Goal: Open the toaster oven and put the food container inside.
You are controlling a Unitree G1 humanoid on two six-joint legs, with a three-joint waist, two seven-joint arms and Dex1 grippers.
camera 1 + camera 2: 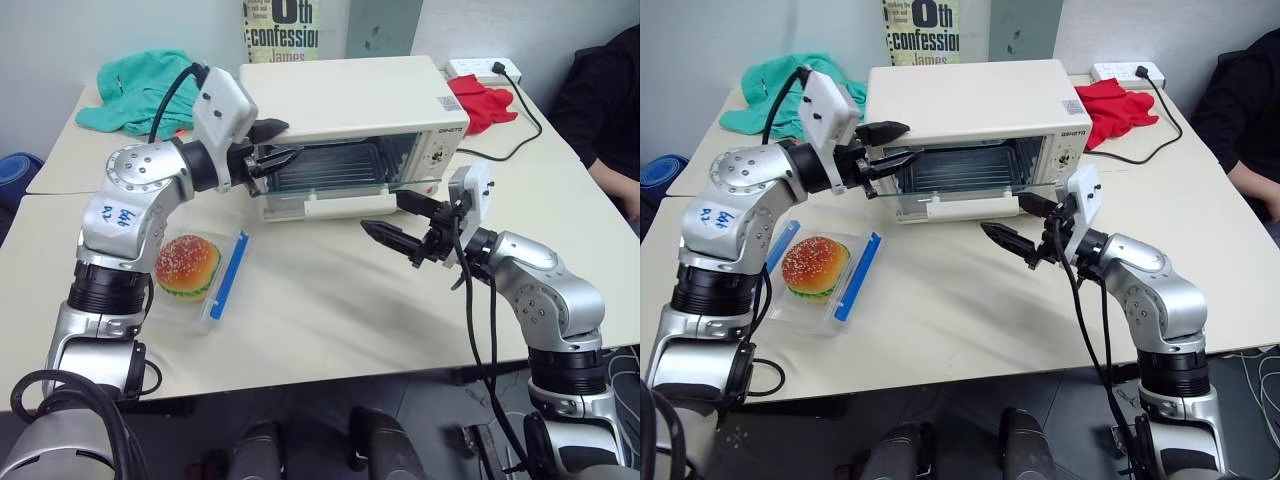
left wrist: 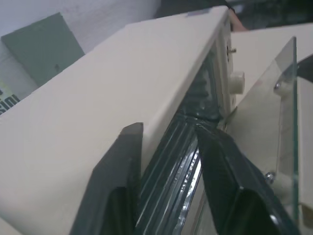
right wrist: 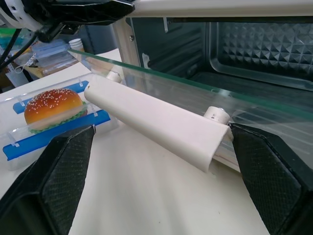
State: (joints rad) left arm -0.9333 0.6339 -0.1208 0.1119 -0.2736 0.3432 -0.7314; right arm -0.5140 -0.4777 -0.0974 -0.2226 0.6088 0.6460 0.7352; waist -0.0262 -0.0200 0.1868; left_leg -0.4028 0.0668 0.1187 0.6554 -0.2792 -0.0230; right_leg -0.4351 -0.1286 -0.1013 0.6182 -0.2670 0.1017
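The cream-white toaster oven [image 1: 350, 100] stands at the back of the table. Its glass door [image 3: 195, 85] hangs partly open, with the white bar handle [image 3: 156, 125] along its front. My left gripper [image 1: 272, 146] is at the oven's top left front corner. One finger is above the roof and the other at the opening, not closed on the top front edge. My right gripper [image 1: 400, 222] is open just in front of the handle, not touching it. The food container [image 1: 225, 285], clear with blue clips and a toy hamburger [image 1: 187, 265], rests on the table below my left arm.
A teal cloth [image 1: 140, 90] lies at the back left. A red cloth [image 1: 485, 100] and a white power strip [image 1: 485, 70] with a black cable lie at the back right. A book [image 1: 280, 30] stands behind the oven. A person [image 1: 610, 110] sits at the right edge.
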